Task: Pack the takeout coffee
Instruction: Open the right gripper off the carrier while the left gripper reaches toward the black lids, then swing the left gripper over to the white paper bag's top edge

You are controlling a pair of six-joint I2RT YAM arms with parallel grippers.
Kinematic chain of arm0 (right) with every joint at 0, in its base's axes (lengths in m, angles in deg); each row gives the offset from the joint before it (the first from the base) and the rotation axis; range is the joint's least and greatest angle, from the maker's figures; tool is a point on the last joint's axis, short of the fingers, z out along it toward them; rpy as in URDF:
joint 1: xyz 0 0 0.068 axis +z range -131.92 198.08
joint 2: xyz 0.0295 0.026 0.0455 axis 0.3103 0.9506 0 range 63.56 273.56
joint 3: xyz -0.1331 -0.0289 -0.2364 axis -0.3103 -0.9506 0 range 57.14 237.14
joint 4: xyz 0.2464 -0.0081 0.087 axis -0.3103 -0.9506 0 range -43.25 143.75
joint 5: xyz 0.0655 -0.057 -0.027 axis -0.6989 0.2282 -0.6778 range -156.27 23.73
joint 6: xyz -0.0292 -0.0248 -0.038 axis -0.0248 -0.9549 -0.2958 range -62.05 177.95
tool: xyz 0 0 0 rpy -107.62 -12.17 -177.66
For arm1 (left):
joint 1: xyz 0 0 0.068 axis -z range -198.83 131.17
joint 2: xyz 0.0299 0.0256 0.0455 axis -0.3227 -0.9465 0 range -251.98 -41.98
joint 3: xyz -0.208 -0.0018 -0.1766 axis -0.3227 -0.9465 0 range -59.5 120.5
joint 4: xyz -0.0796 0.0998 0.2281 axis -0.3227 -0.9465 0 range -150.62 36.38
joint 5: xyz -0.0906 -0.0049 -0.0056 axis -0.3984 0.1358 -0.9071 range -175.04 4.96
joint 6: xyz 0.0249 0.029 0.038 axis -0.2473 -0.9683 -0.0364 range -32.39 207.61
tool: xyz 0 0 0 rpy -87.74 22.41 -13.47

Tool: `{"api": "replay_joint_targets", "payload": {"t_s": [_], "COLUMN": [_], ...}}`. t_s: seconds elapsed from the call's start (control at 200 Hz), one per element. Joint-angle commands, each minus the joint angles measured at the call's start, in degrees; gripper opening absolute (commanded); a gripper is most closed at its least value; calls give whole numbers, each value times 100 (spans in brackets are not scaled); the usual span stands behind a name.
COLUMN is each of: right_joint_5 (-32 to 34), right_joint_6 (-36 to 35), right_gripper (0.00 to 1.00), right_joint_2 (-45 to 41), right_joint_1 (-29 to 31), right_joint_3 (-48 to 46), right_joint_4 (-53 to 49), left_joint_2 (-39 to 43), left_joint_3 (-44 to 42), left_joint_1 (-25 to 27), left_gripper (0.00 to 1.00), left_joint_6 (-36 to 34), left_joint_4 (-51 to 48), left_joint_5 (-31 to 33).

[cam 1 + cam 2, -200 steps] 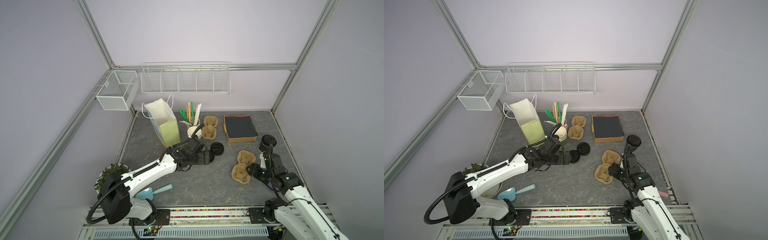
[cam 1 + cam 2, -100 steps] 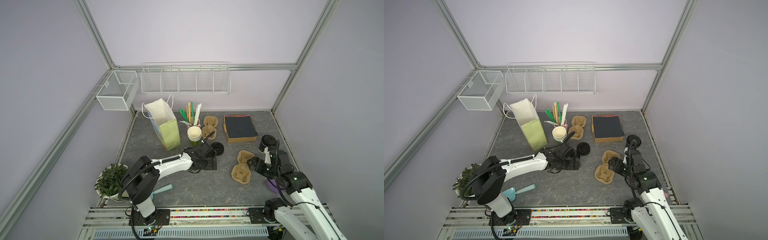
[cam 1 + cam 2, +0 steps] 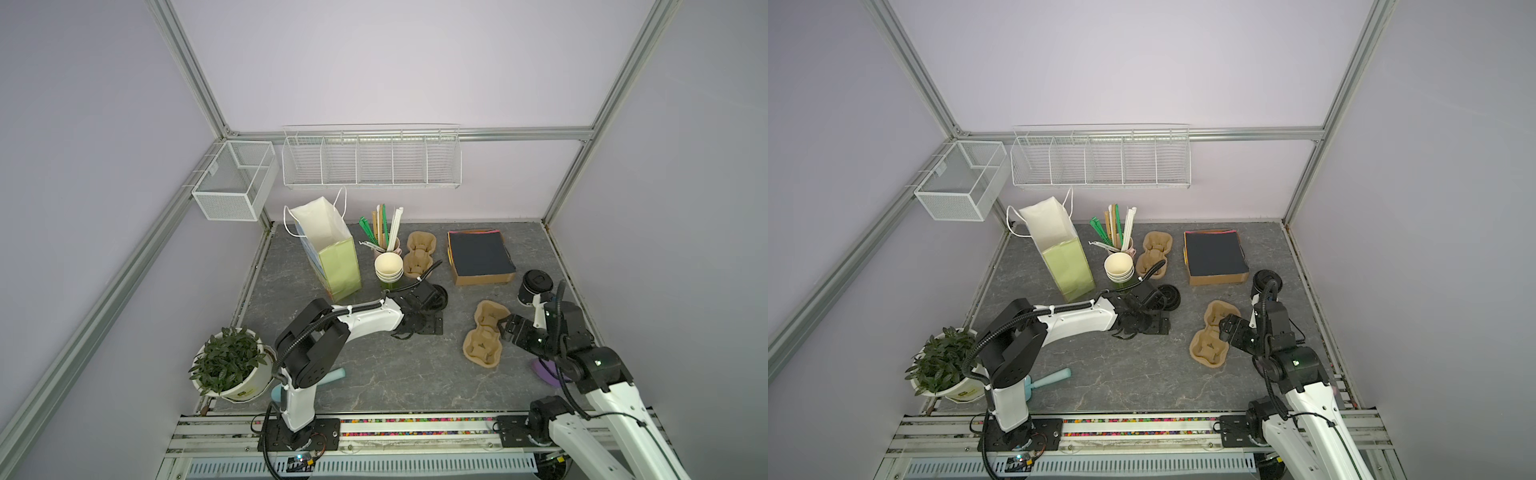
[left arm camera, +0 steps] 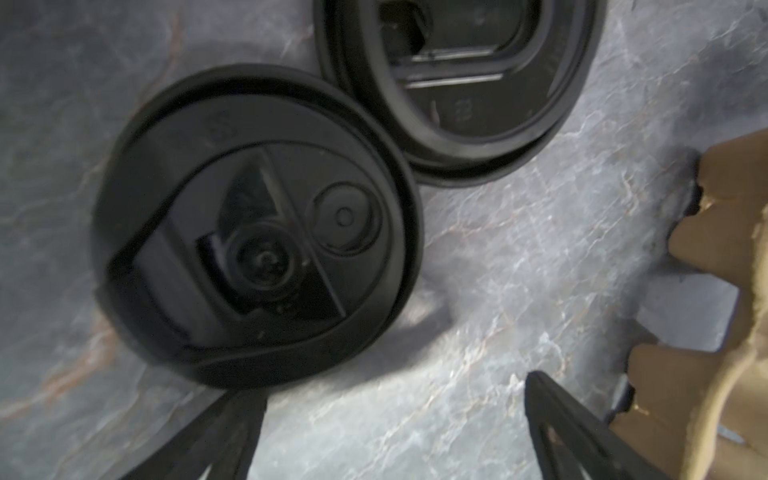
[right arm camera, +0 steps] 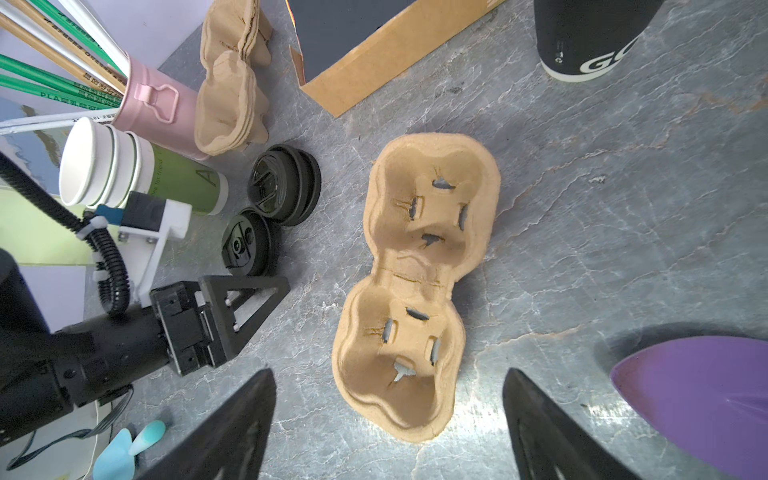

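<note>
No green cup with a lid on it shows. A stack of lidless green cups (image 3: pixel 388 268) stands by the white and green paper bag (image 3: pixel 328 253). Loose black lids (image 4: pixel 253 224) lie on the table. My left gripper (image 4: pixel 384 399) hovers open just beside them, holding nothing; both top views show it (image 3: pixel 426 324). A brown two-cup carrier (image 5: pixel 415 282) lies flat. My right gripper (image 5: pixel 388 378) is open over its near end, holding nothing. The takeout coffee, a black lidded cup (image 3: pixel 535 286), stands behind the right arm.
A second carrier stack (image 3: pixel 420 253), a pink straw holder (image 3: pixel 384 232) and a box of dark napkins (image 3: pixel 480 257) line the back. A potted plant (image 3: pixel 228 365) and a teal scoop (image 3: pixel 336 376) sit front left; a purple scoop (image 3: pixel 544 372) lies under the right arm.
My left arm has folded back at its base while its gripper slid right and nearer, beside the lids. The right gripper stays over the carrier, its wrist a little farther back.
</note>
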Motion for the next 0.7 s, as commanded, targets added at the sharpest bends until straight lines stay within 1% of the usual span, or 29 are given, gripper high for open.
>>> {"api": "replay_joint_targets", "payload": {"t_s": [0.0,0.085,0.335,0.415,0.455,0.525,0.61,0.695], "right_joint_5": [126,150,219,265,264,278,273,278], "right_joint_6": [-122,-148,-119,-86,-70,-13,110,243], "right_gripper": [88,88,89,93,100,89,89,89], "right_joint_2": [-80,-106,-109,-34,10,95,299,605], "right_joint_1": [-36,-36,-38,-36,-36,-36,-36,-36], "right_joint_3": [172,206,131,133,156,140,194,325], "right_joint_4": [-187,-223,-269,-319,-341,-338,-361,-457], "left_joint_2": [-304,-411,-603,-542,-471,-277,119,692], "left_joint_3": [332,515,898,1025,1086,1204,1254,1173], "left_joint_1": [8,-27,-192,-197,-192,-192,-197,-197], "left_gripper": [97,97,97,97,97,97,98,98], "left_joint_6": [-141,-208,-378,-427,-458,-491,-530,-551], "left_joint_4": [-169,-295,-304,-287,-277,-309,-362,-390], "left_joint_5": [251,423,550,489,467,408,396,429]}}
